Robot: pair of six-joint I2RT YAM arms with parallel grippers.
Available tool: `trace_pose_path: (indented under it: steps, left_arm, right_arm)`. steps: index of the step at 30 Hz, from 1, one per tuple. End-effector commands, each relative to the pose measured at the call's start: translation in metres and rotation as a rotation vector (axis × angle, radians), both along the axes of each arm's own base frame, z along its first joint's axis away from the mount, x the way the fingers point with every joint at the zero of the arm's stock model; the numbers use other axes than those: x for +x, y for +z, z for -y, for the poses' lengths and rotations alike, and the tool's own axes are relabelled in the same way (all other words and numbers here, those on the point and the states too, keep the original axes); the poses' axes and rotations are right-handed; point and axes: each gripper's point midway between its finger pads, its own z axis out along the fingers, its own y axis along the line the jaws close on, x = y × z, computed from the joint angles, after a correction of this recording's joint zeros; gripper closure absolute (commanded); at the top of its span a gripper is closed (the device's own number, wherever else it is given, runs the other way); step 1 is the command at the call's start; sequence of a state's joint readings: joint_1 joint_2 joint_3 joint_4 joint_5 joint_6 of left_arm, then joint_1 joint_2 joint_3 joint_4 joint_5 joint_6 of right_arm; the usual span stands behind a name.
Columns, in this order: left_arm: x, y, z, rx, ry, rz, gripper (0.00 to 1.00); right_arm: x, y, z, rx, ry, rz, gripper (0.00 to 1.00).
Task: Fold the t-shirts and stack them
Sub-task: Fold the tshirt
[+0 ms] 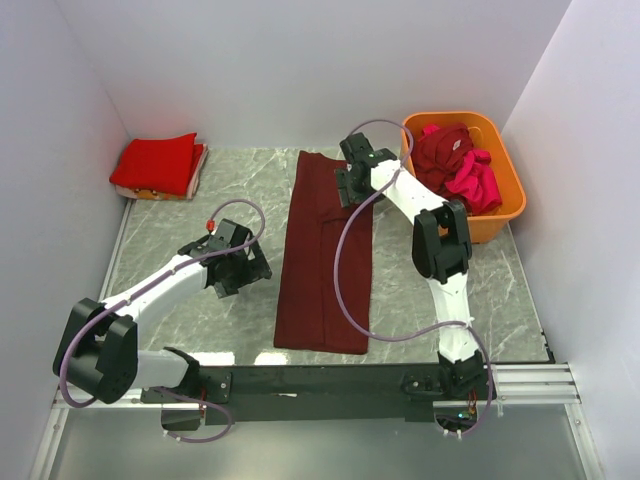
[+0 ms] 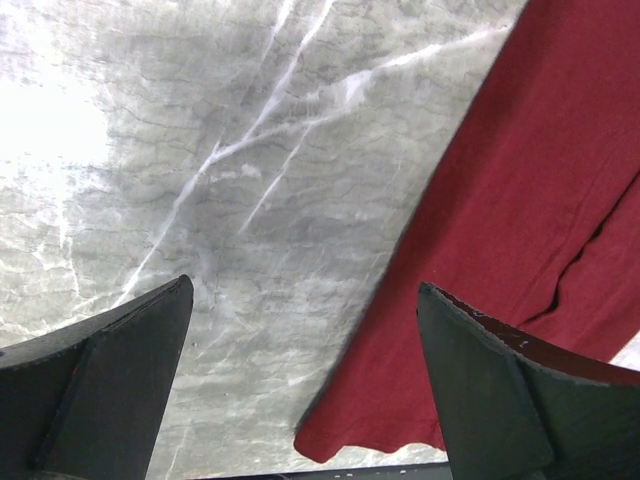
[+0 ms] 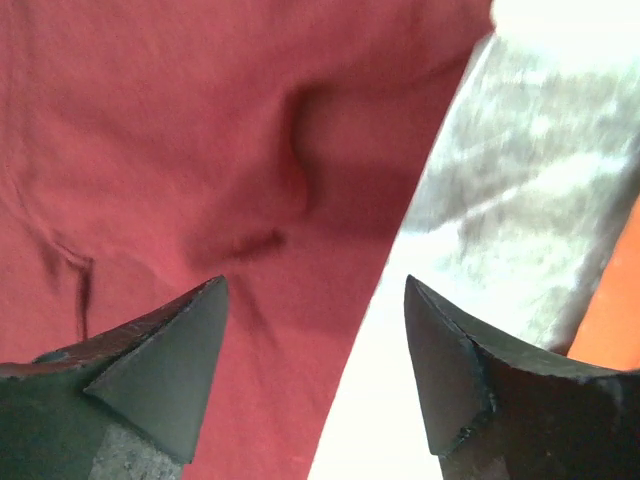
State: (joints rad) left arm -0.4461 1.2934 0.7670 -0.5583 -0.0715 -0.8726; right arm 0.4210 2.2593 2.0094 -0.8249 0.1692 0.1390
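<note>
Treat maroon t-shirt (image 1: 322, 265) as limp, light, wrinkle-prone; pinch edge corners. Both released, empty: left hand (image 1: 240, 270), right hand (image 1: 350, 188).

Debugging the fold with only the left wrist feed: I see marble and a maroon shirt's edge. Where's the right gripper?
Observer: The right gripper is open over the far right edge of the maroon shirt, one finger above cloth and the other above marble. It holds nothing.
Operator: Anything stacked?
Observer: A folded bright red shirt sits in the far left corner, on top of something pale that I can't identify.
Operator: What's left to fold?
Observer: The orange basket at the far right holds a bunched dark red shirt and a magenta shirt.
</note>
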Motion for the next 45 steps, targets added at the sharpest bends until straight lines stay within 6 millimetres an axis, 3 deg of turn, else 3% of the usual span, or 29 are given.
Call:
trace_pose_path:
  steps: [1, 3, 5, 6, 7, 8, 9, 10, 11, 12, 13, 14, 15, 16, 17, 18, 19, 20, 21, 23, 25, 26, 29, 31, 33, 40, 44, 45]
  left_arm:
    - [0.007, 0.009, 0.009, -0.037, -0.037, 0.027, 0.01]
    - [0.004, 0.008, 0.012, -0.055, -0.053, 0.024, 0.01]
    - [0.002, 0.01, 0.018, -0.093, -0.072, 0.028, 0.01]
    - [-0.007, 0.005, 0.025, -0.135, -0.102, -0.001, 0.01]
    - [-0.008, 0.006, 0.031, -0.165, -0.123, 0.01, 0.01]
    - [-0.012, 0.006, 0.034, -0.188, -0.137, 0.005, 0.0]
    - [-0.022, 0.0, 0.037, -0.204, -0.156, -0.017, 0.01]
    - [-0.029, -0.001, 0.043, -0.231, -0.177, -0.031, 0.01]
    - [-0.032, 0.001, 0.049, -0.258, -0.191, -0.025, 0.0]
    - [-0.047, -0.005, 0.057, -0.269, -0.23, -0.049, 0.01]
    - [-0.055, -0.006, 0.063, -0.284, -0.254, -0.06, 0.01]
    - [-0.061, -0.008, 0.068, -0.288, -0.261, -0.074, 0.01]
    - [-0.074, -0.013, 0.074, -0.275, -0.295, -0.098, 0.01]
    - [-0.079, -0.019, 0.073, -0.249, -0.292, -0.114, 0.01]
    - [-0.085, -0.022, 0.074, -0.244, -0.292, -0.133, 0.0]
    - [-0.093, -0.028, 0.074, -0.238, -0.302, -0.155, 0.02]
    - [-0.097, -0.032, 0.073, -0.235, -0.303, -0.169, 0.05]
    - [-0.102, -0.036, 0.072, -0.233, -0.297, -0.184, 0.12]
    - [-0.105, -0.037, 0.072, -0.232, -0.302, -0.191, 0.17]
    - [-0.109, -0.038, 0.072, -0.234, -0.301, -0.195, 0.28]
    - [-0.119, -0.041, 0.069, -0.22, -0.306, -0.223, 0.35]
    - [-0.123, -0.043, 0.068, -0.212, -0.306, -0.232, 0.38]
    - [-0.132, -0.05, 0.059, -0.187, -0.297, -0.262, 0.53]
    - [-0.135, -0.054, 0.055, -0.166, -0.291, -0.276, 0.57]
    - [-0.134, -0.056, 0.054, -0.159, -0.282, -0.273, 0.62]
    - [-0.133, -0.058, 0.055, -0.157, -0.271, -0.273, 0.99]
    - [-0.133, -0.055, 0.057, -0.172, -0.274, -0.268, 0.99]
    - [-0.133, -0.055, 0.057, -0.175, -0.272, -0.268, 0.99]
  right_arm:
    - [-0.004, 0.052, -0.002, 0.059, -0.014, 0.102, 0.21]
    - [-0.013, 0.047, -0.005, 0.095, -0.01, 0.087, 0.19]
    - [-0.025, 0.06, -0.013, 0.161, -0.001, 0.102, 0.17]
    - [-0.038, 0.048, -0.016, 0.165, 0.005, 0.086, 0.16]
    - [-0.047, 0.064, -0.017, 0.197, -0.004, 0.121, 0.16]
    - [-0.057, 0.066, -0.02, 0.212, -0.002, 0.129, 0.16]
    - [-0.074, 0.05, -0.02, 0.211, 0.0, 0.108, 0.16]
    - [-0.09, 0.067, -0.029, 0.257, 0.001, 0.142, 0.16]
    - [-0.114, 0.047, -0.026, 0.249, -0.003, 0.097, 0.16]
    - [-0.125, 0.063, -0.029, 0.295, -0.003, 0.142, 0.15]
    - [-0.143, 0.06, -0.038, 0.326, -0.006, 0.131, 0.15]
    - [-0.167, 0.038, -0.031, 0.316, -0.017, 0.078, 0.15]
    - [-0.179, 0.049, -0.033, 0.374, -0.038, 0.102, 0.15]
    - [-0.193, 0.045, -0.036, 0.396, -0.025, 0.084, 0.15]
    - [-0.215, 0.027, -0.033, 0.414, -0.014, 0.03, 0.15]
    - [-0.227, 0.033, -0.033, 0.459, -0.008, 0.035, 0.15]
    - [-0.238, 0.029, -0.032, 0.488, -0.029, 0.011, 0.15]
    - [-0.257, 0.01, -0.024, 0.485, -0.034, -0.036, 0.16]
    - [-0.269, 0.015, -0.026, 0.538, -0.036, -0.05, 0.16]
    - [-0.294, -0.004, -0.018, 0.545, -0.044, -0.11, 0.16]
    - [-0.31, -0.002, -0.019, 0.607, -0.044, -0.141, 0.17]
    - [-0.32, -0.011, -0.016, 0.613, -0.046, -0.169, 0.17]
    - [-0.337, -0.006, -0.023, 0.698, -0.013, -0.203, 0.17]
    - [-0.343, -0.005, -0.024, 0.71, -0.008, -0.216, 0.18]
    - [-0.351, -0.014, -0.022, 0.697, -0.012, -0.251, 0.18]
    - [-0.375, -0.043, -0.023, 0.663, -0.016, -0.369, 0.27]
    - [-0.384, -0.053, -0.029, 0.633, -0.001, -0.419, 0.31]
    - [-0.386, -0.054, -0.031, 0.636, -0.003, -0.429, 0.36]
